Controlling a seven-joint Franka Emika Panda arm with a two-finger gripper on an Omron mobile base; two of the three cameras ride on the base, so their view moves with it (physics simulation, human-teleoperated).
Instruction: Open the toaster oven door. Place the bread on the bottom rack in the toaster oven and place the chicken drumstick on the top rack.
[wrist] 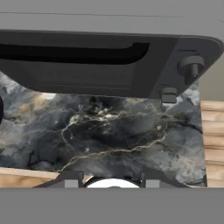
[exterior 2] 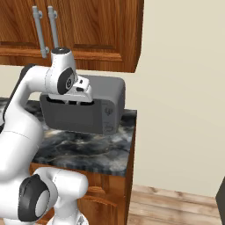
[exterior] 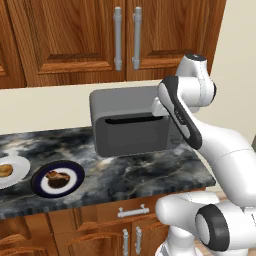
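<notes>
The toaster oven [exterior: 132, 120] stands at the back of the dark marble table [exterior: 150, 175], its door [exterior: 132, 134] shut and upright. The tool [exterior 2: 72, 100] hovers in front of the oven, well short of the door and its slot handle [exterior: 131, 120]. In the hand view the fingertips [wrist: 72, 179] stand apart with nothing between them, though only their tips show, so the spread is hard to judge. Beyond the tool, two control knobs [wrist: 191, 66] sit on the oven's front panel. Well to the tool's left, a dark-rimmed plate [exterior: 57, 179] carries the chicken drumstick [exterior: 58, 176]; further left, a white plate [exterior: 15, 172] carries the bread [exterior: 5, 170]. Wooden wall cabinets [exterior: 100, 35] hang above. Nothing lies between tool and door.
</notes>
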